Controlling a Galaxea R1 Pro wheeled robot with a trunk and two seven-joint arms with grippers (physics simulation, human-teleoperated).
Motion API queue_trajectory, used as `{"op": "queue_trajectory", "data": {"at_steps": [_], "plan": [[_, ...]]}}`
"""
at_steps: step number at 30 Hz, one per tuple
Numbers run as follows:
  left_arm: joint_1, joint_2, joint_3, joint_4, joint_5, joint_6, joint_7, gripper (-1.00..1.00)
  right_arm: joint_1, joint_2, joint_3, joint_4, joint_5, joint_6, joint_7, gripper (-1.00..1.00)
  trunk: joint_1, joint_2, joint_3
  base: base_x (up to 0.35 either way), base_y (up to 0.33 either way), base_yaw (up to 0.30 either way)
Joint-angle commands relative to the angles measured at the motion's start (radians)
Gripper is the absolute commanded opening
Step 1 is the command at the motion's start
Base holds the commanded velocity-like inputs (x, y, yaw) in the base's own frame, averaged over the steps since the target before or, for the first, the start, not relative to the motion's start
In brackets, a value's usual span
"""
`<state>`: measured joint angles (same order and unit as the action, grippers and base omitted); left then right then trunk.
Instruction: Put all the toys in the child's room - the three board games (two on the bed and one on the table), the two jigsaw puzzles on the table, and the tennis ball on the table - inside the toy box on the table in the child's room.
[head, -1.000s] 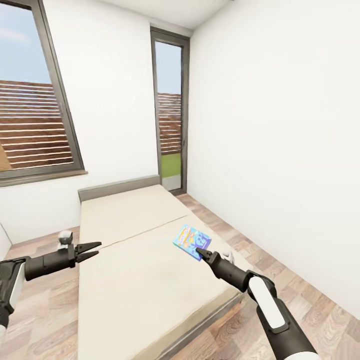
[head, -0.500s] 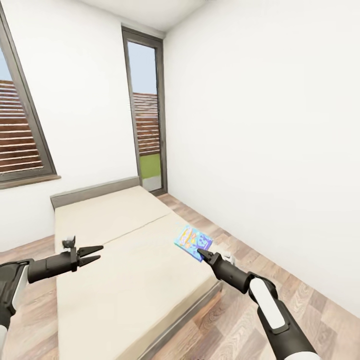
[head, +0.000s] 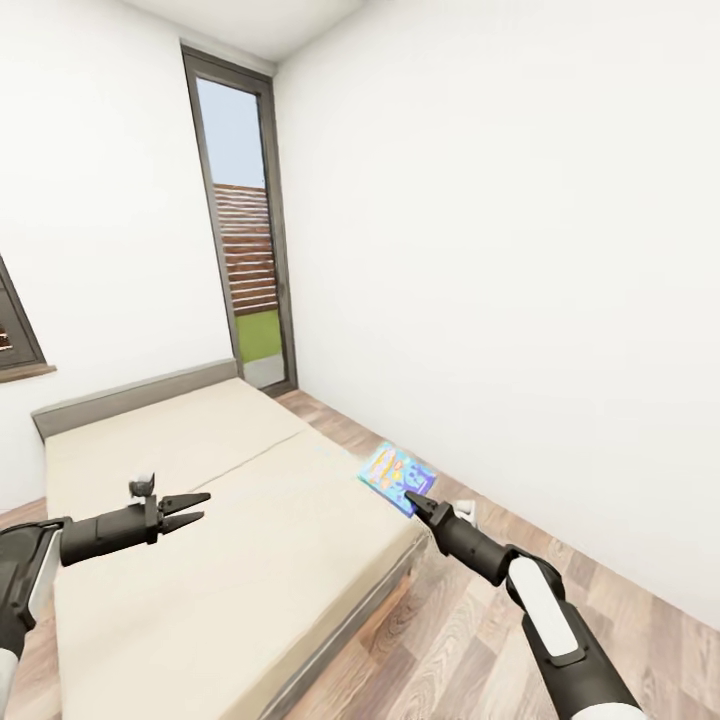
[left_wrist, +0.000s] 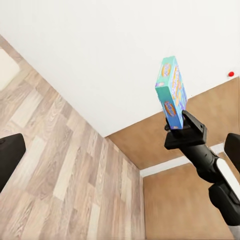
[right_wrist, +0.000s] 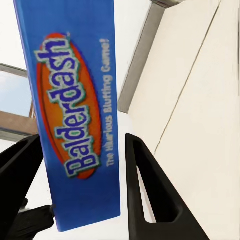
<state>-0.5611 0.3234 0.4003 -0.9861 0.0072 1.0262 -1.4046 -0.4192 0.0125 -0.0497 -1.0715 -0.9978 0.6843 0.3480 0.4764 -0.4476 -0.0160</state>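
Flat light-blue cardboard board game w/ orange logo, pinched at one edge by right gripper, held off the bed near its rt edge. Left gripper spread open, empty, over smooth beige mattress. Wood-plank floor, white walls; clear strip btw bed and wall.
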Motion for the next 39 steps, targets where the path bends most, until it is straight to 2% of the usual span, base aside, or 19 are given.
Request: {"op": "queue_trajectory", "data": {"at_steps": [1, 3, 7, 10, 39], "plan": [[0.000, 0.000, 0.000, 0.000, 0.000, 0.010, -0.001, 1.00, -0.001, 0.001, -0.008, 0.001, -0.004, 0.009, 0.005, -1.00, -0.003, 0.006, 0.002, 0.000, 0.000, -0.279], [0.000, -0.001, 0.000, 0.000, 0.000, 0.010, 0.000, 1.00, -0.001, -0.007, -0.013, 0.003, -0.005, 0.010, 0.009, -1.00, -0.011, 0.020, 0.009, 0.000, 0.000, -0.279], [0.000, -0.001, 0.000, 0.000, 0.000, 0.008, 0.002, 1.00, -0.001, -0.051, -0.019, 0.005, -0.013, 0.012, 0.013, -1.00, -0.026, 0.048, 0.023, 0.000, 0.000, -0.279], [0.000, -0.001, 0.000, 0.000, 0.000, 0.008, 0.001, 1.00, -0.001, -0.061, -0.021, 0.005, -0.013, 0.010, 0.033, -1.00, -0.026, 0.048, 0.024, 0.000, 0.000, -0.280], [0.000, -0.001, -0.005, 0.000, 0.004, 0.012, -0.001, 1.00, -0.001, -0.064, -0.022, 0.005, -0.012, 0.003, 0.049, -1.00, -0.026, 0.048, 0.040, 0.000, 0.000, -0.280]]}}
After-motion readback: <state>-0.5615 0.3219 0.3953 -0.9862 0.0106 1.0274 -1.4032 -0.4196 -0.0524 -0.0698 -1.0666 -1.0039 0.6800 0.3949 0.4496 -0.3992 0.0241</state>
